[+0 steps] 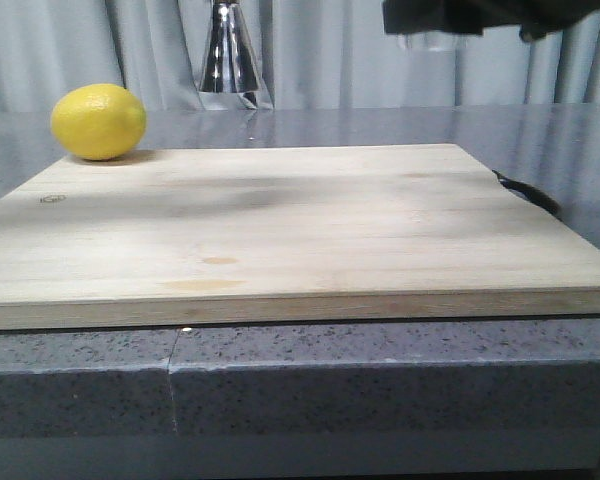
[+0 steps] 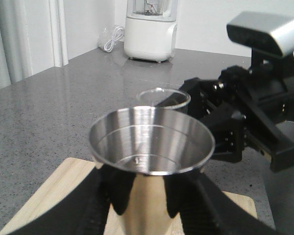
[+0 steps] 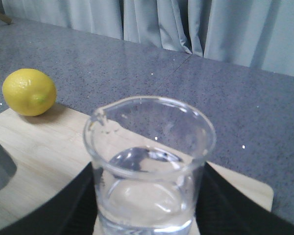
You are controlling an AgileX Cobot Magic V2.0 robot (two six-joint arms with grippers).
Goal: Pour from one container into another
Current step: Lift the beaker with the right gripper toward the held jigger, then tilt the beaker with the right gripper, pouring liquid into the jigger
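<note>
The steel jigger (image 2: 151,142) stands upright between the black fingers of my left gripper (image 2: 149,196), which is shut on its body below the wide empty cup. In the front view only the jigger's lower cone (image 1: 230,62) shows, at the top edge above the far side of the board. The clear glass beaker (image 3: 149,166), its lip turned toward the lemon, holds some clear liquid, and my right gripper (image 3: 149,200) is shut on it. From the left wrist view the beaker (image 2: 164,98) hangs just behind the jigger's rim. My right gripper (image 1: 470,18) sits at the top right of the front view.
A pale wooden cutting board (image 1: 280,230) covers the grey speckled counter (image 1: 380,380). A yellow lemon (image 1: 98,121) rests at the board's far left corner. A white blender base (image 2: 151,34) stands at the counter's back. Grey curtains hang behind.
</note>
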